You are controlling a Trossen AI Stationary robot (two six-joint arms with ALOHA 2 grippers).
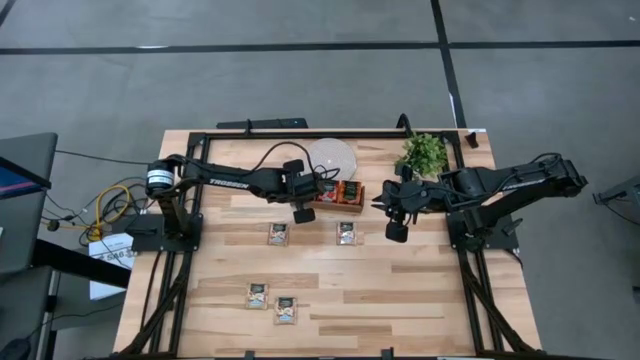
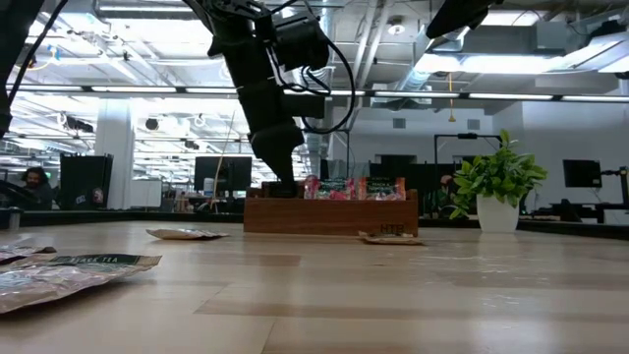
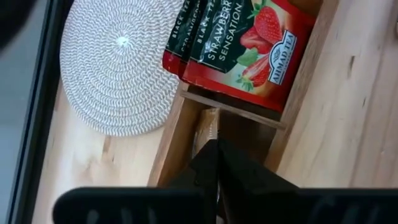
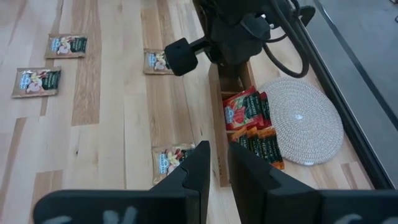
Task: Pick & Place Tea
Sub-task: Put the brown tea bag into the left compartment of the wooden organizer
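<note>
Picking step: left gripper [image 3: 214,163] over end compartment of wooden tray [image 1: 338,207], frame centre in high view, fingers pinched narrow, apparently on pale sachet [image 3: 207,129]. Next: keep hold, lift clear of tray walls. Right gripper [image 4: 216,163] waits beside tray, slightly parted, empty. 4 loose sachets [image 1: 278,234] lie below on open table [image 1: 420,300].
</note>
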